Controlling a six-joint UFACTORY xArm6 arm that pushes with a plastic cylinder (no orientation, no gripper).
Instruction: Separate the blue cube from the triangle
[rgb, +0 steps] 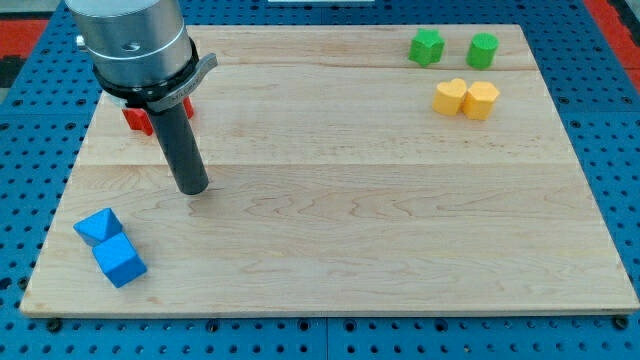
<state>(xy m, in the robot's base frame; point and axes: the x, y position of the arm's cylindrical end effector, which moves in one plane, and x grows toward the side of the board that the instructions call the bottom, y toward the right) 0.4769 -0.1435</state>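
The blue cube is sitting at the wooden board's lower left corner, below my tip and off toward the view's left, with a stretch of bare wood lying between them. The blue triangle is resting against the cube's upper left side, the two touching, and it is lying a little closer to my tip than the cube is, again down and to the view's left of it.

My tip is standing on the board in its left part, touching no block. Being a plain rod, it is gripping nothing.

Just above my tip, toward the view's top, red blocks are peeking out from behind the arm's metal body; their shapes are mostly hidden.

Far to the view's right of my tip and higher up, two yellow blocks are sitting side by side, touching. Beyond them, near the board's top right edge, two green blocks are standing slightly apart.
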